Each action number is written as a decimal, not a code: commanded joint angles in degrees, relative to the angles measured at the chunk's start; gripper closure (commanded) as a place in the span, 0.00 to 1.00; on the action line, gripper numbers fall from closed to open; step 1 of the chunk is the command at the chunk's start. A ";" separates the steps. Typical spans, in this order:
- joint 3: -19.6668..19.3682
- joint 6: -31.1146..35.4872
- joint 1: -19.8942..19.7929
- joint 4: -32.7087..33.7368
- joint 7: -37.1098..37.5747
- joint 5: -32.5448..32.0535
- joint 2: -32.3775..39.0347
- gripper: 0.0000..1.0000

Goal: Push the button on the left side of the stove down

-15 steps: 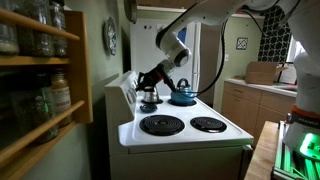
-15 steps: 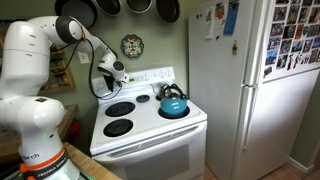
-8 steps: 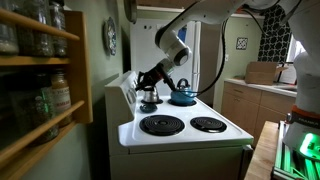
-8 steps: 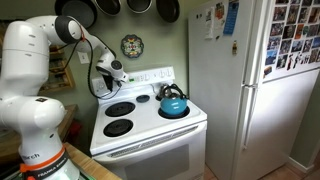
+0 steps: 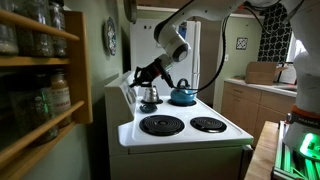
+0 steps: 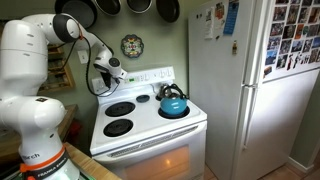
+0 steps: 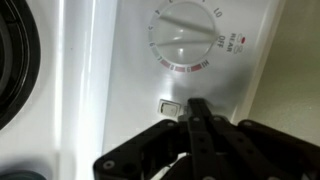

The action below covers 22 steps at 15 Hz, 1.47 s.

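The stove (image 6: 158,126) is seen standing between a wall and a refrigerator (image 6: 265,90), with a blue kettle (image 6: 172,102) on a front burner. In the wrist view, the button (image 7: 169,103) is found as a small pale rectangle set into the white control panel (image 7: 130,60), just below a round dial (image 7: 190,40). The gripper (image 7: 198,106) is held at the panel with its jaws pressed together on nothing, its tip just beside the button rather than squarely on it. The button is judged to be stiff, light and short in travel. It is not to be grasped: it should be pressed squarely at its middle by the closed tip. The glossy enamel looks slippery, so an off-centre push may slide away towards the dial.
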 commanded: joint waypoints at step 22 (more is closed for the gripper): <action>-3.18 -14.73 -6.60 -25.01 35.98 -65.76 -26.36 0.22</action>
